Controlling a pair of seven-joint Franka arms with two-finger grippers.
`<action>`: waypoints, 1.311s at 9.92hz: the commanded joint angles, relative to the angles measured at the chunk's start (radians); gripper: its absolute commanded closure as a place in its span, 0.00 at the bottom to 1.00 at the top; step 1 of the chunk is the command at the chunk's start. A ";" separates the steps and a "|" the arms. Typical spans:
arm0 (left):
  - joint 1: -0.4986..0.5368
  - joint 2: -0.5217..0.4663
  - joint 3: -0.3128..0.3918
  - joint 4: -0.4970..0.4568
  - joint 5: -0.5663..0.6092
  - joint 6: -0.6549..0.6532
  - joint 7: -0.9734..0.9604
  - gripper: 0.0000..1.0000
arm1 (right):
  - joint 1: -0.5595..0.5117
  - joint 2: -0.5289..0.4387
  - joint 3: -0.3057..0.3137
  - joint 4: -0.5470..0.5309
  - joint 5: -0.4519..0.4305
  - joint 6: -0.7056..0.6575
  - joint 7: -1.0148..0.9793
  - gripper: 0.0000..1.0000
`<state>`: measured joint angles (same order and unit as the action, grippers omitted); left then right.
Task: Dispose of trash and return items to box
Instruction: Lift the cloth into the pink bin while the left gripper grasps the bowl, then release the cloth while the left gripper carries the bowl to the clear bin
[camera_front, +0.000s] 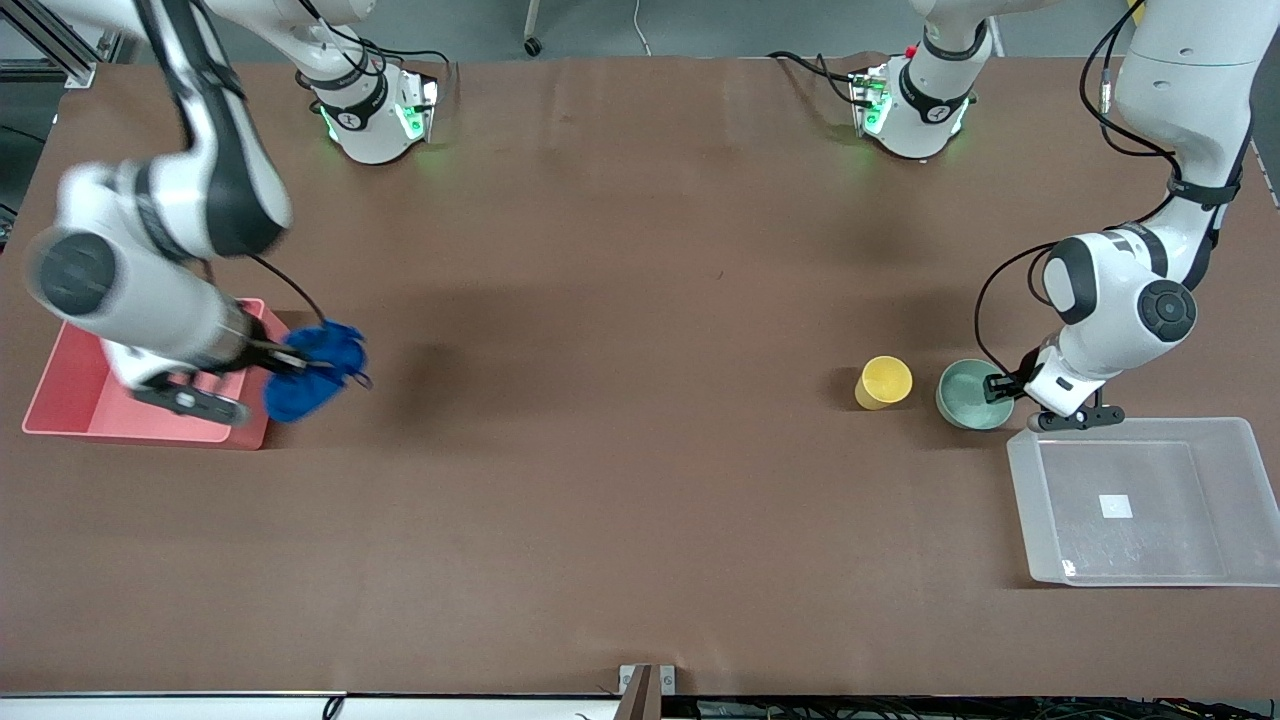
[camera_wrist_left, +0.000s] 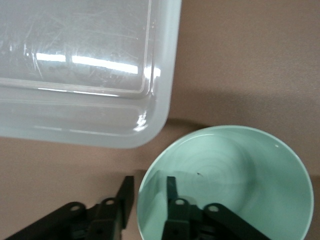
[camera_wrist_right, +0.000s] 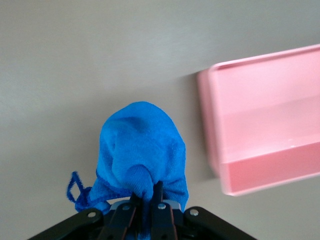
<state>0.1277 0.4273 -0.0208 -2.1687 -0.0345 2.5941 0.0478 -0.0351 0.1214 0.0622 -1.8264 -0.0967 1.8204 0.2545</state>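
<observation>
My right gripper (camera_front: 305, 362) is shut on the bright blue trash wad (camera_front: 315, 372) and holds it above the table, just beside the pink bin (camera_front: 70, 385). In the right wrist view the wad (camera_wrist_right: 140, 150) hangs from the gripper (camera_wrist_right: 146, 187) with a thin strand loose. My left gripper (camera_front: 1000, 385) is open and straddles the rim of the mint-green bowl (camera_front: 968, 398), one finger inside and one outside, as the left wrist view shows (camera_wrist_left: 150, 178). The yellow cup (camera_front: 884, 382) stands beside the bowl. The clear tub (camera_front: 1150, 470) lies nearer to the front camera than the bowl.
The pink bin (camera_wrist_right: 260, 115) is at the right arm's end of the table. The clear tub's corner (camera_wrist_left: 90, 65) lies close to the bowl (camera_wrist_left: 240, 180). The brown table stretches between the two groups.
</observation>
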 joint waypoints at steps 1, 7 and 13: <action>-0.002 0.021 0.001 -0.011 -0.011 0.014 0.004 1.00 | -0.014 -0.014 -0.222 -0.028 0.000 0.011 -0.374 0.98; -0.006 -0.085 -0.002 0.035 -0.010 -0.130 0.015 1.00 | -0.043 0.213 -0.407 -0.301 0.003 0.612 -0.630 0.91; 0.003 0.040 -0.007 0.591 0.005 -0.492 0.117 1.00 | -0.035 0.018 -0.311 -0.223 0.089 0.377 -0.484 0.00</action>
<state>0.1270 0.3204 -0.0326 -1.7465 -0.0350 2.1554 0.1036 -0.0622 0.3017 -0.3019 -2.0483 -0.0135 2.3175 -0.3195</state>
